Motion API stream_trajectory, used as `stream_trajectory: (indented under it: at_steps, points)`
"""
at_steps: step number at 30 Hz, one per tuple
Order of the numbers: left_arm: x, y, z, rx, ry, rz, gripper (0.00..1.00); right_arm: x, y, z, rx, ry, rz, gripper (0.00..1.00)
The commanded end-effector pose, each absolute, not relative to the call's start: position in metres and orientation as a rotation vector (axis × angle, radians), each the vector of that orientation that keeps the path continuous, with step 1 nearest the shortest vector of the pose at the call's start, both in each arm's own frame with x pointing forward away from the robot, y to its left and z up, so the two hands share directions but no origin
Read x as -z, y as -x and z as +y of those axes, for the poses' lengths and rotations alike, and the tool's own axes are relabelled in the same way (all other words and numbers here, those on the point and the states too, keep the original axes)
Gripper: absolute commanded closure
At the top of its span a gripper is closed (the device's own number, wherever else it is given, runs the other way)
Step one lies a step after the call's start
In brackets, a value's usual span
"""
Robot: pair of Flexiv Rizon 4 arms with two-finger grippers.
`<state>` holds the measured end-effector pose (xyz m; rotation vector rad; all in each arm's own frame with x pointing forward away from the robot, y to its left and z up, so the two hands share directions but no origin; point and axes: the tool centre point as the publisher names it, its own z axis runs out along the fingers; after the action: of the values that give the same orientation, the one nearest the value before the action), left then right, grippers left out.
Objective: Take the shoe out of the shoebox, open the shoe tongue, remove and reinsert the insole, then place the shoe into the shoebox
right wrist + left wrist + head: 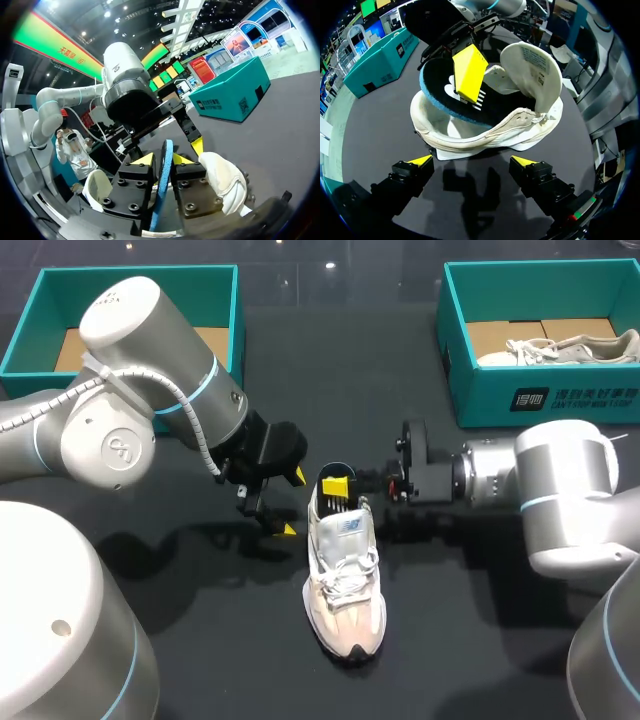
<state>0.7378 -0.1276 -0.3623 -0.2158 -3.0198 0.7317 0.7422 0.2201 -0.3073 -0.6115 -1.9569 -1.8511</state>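
While the insole is clamped in the right gripper at the heel opening, the shoe is seen mid-counter, toe pointed near. The left gripper is held apart just left of the heel.

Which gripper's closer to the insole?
Right. The right gripper is shut on the insole at the sneaker's heel; the left gripper is open beside the sneaker, touching neither.
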Motion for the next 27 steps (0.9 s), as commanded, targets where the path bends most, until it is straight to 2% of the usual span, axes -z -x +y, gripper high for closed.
stream_trajectory:
  at_steps: [1, 16, 24, 25, 26, 27]
  points:
    - [0.363, -0.738, -0.128, -0.73, 0.217, -3.02, 0.0, 0.31, -0.748, 0.219, 1.834, 0.606, -1.948, 1.0]
    - [0.363, -0.738, -0.128, -0.73, 0.217, -3.02, 0.0, 0.342, -0.724, 0.222, 1.743, 0.72, -1.893, 1.0]
    - [0.363, -0.738, -0.128, -0.73, 0.217, -3.02, 0.0, 0.342, -0.718, 0.222, 1.732, 0.732, -1.891, 0.99]
    - [0.363, -0.738, -0.128, -0.73, 0.217, -3.02, 0.0, 0.339, -0.718, 0.223, 1.739, 0.716, -1.903, 0.83]
    - [0.363, -0.738, -0.128, -0.73, 0.217, -3.02, 0.0, 0.337, -0.719, 0.223, 1.742, 0.708, -1.909, 0.73]
    - [0.363, -0.738, -0.128, -0.73, 0.217, -3.02, 0.0, 0.334, -0.72, 0.224, 1.745, 0.694, -1.922, 0.59]
